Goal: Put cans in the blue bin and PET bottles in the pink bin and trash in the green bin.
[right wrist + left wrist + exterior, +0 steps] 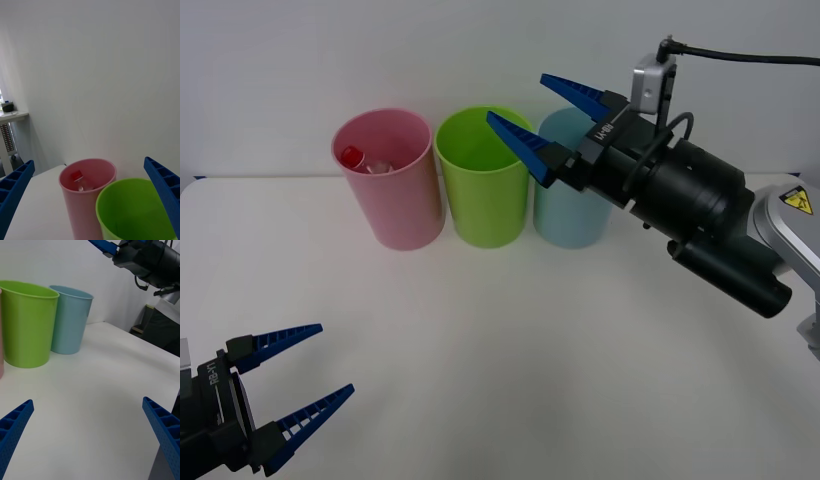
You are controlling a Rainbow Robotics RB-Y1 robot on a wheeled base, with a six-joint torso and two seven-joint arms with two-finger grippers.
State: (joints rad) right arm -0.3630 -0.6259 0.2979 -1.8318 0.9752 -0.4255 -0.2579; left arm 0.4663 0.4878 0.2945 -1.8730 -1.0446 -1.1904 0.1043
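Three bins stand in a row along the far edge of the bench, rims nearly touching: pink bin point(387, 180) toward the left end, green bin point(483, 177) in the middle, blue bin point(571, 192) toward the right end. Placement side by side likely keeps all three openings within one arm's reach.

PET bottle point(360, 160): one, clear with a red cap, lying tilted inside the pink bin, cap near the rim. From the right wrist view it rests against the bin's inner wall point(80, 182). Its sorting appears done.

Green bin interior, as seen from the right wrist: nothing visible in the part shown. Blue bin interior: hidden.

Right gripper point(535, 120): raised above the bench, over the green and blue bins, fingers spread wide and holding nothing; pointed toward the pink bin, a pose consistent with a release just above the openings.

Left gripper point(300, 388): low at the near left corner of the bench, fingers spread, nothing held; judged idle.

No cans or trash are visible on the bench point(510, 340).
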